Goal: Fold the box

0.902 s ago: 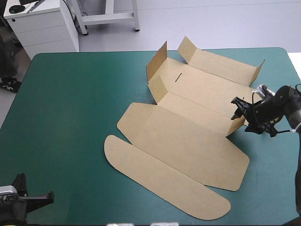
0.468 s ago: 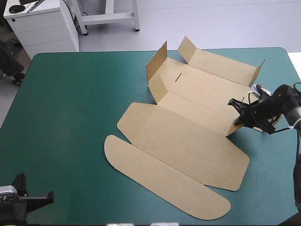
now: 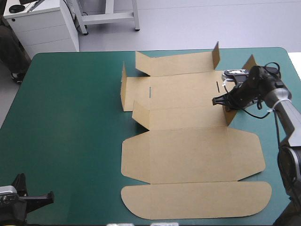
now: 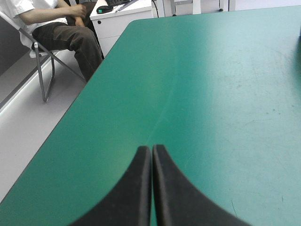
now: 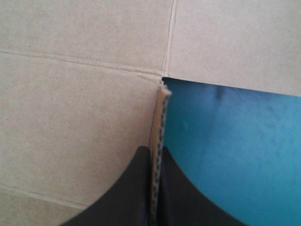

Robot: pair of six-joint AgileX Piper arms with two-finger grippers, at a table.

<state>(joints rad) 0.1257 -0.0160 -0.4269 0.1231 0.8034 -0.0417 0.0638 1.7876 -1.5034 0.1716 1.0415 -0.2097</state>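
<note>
Across the centre and right of the high view, the brown box (image 3: pixel 188 150) lies spread on the teal-green desk (image 3: pixel 70 117). Its rounded lid flap is toward the lower edge of the frame, and its far wall and small end flaps are raised toward the upper edge. At the box's right end, in the upper right of the frame, the right gripper (image 3: pixel 218 100) sits at an upright side wall (image 3: pixel 230 117); from above, its fingers are too small to judge. The right wrist view settles that: the two black fingers are pressed nearly together with the wall's corrugated edge pinched between them, flat board to one side of the gripper and bare teal-green cover to the other. The left gripper (image 3: pixel 48 197) shows only as a dark shape in the lower left corner of the high view, well apart from the box. Its own wrist view shows the fingers meeting in a pointed arch, holding nothing, with bare cover ahead.
</note>
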